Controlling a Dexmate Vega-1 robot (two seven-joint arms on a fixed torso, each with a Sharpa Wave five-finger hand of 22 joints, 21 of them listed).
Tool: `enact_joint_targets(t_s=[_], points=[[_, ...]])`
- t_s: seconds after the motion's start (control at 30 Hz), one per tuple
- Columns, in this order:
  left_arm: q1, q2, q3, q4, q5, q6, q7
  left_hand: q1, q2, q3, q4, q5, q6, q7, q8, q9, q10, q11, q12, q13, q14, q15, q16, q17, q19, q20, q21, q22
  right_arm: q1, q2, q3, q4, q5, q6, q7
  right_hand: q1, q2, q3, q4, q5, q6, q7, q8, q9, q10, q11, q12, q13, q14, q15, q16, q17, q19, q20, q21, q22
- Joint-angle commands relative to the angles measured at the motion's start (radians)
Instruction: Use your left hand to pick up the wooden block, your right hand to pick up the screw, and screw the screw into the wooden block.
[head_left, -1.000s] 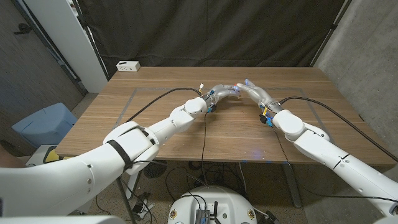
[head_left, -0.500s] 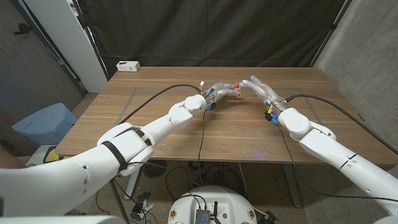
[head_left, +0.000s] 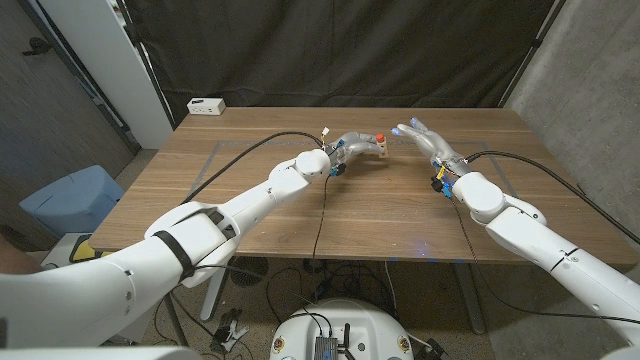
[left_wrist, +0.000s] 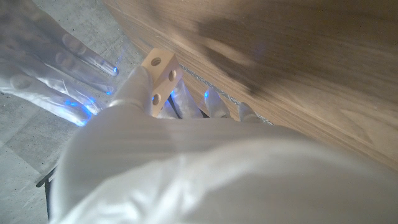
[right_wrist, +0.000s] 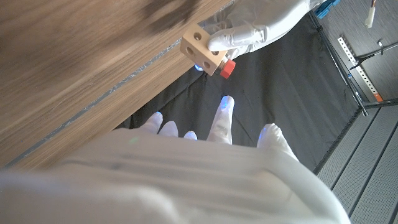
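My left hand (head_left: 352, 144) holds the small wooden block (head_left: 382, 149) above the far middle of the table. A red-headed screw (head_left: 381, 136) sticks out of the block. In the right wrist view the block (right_wrist: 201, 49) has round holes, the red screw (right_wrist: 227, 68) juts from one face, and my left hand's fingers (right_wrist: 247, 32) grip it. The left wrist view shows the block (left_wrist: 160, 73) pinched at the fingertips. My right hand (head_left: 421, 137) is a short way right of the block, fingers spread, holding nothing.
The wooden table (head_left: 260, 235) carries a small white box (head_left: 206, 105) at its back left corner. Black cables (head_left: 250, 160) run from both wrists across the table. A blue bin (head_left: 70, 200) stands on the floor to the left. A dark curtain hangs behind.
My right hand has drawn back to the right, away from the block. The red screw head now shows on the block, which my left hand still holds.
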Motion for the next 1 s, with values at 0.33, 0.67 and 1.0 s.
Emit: enact_joint_targets(t_s=[0.33,0.67,1.0], points=[[0.033,0.061,0.002,-0.135,0.041,0.058,0.035,0.002,-0.001,0.0,0.002,0.006,0.053,0.017,0.002,0.003,0.004,0.001,0.002,0.004,0.002,-0.045,-0.001,0.002,-0.013,0.008,-0.001,0.004,0.068,0.062,-0.024,0.121,0.023,0.054,0.025,-0.009,-0.006,0.002,-0.005,-0.003,0.01,0.015,0.002,0.002,-0.013,0.01,0.002,0.002,-0.126,0.003,0.007,0.002,0.006,0.025,0.004,0.0],[0.022,0.049,0.003,-0.109,0.041,0.049,0.029,-0.001,-0.002,-0.002,0.004,0.006,0.055,0.017,0.003,0.003,0.003,0.001,0.001,0.005,0.002,-0.044,0.0,0.003,-0.013,0.009,0.0,0.004,0.105,0.082,-0.05,0.17,0.032,0.065,0.057,-0.016,-0.009,-0.001,-0.003,-0.005,-0.008,0.003,-0.005,0.002,-0.032,0.013,-0.006,0.002,-0.137,0.005,0.003,0.003,-0.001,0.027,-0.001,0.0],[0.007,0.031,0.006,-0.068,0.038,0.03,0.02,0.0,-0.002,-0.002,0.004,0.006,0.054,0.018,0.002,0.003,0.005,0.001,0.002,0.005,0.002,-0.046,0.0,0.003,-0.013,0.01,0.001,0.004,0.136,0.106,-0.074,0.213,0.044,0.079,0.086,-0.032,-0.01,-0.007,0.004,-0.007,-0.032,-0.008,-0.01,0.002,-0.054,0.016,-0.011,0.003,-0.155,0.008,-0.002,0.006,-0.019,0.031,-0.008,0.0]])
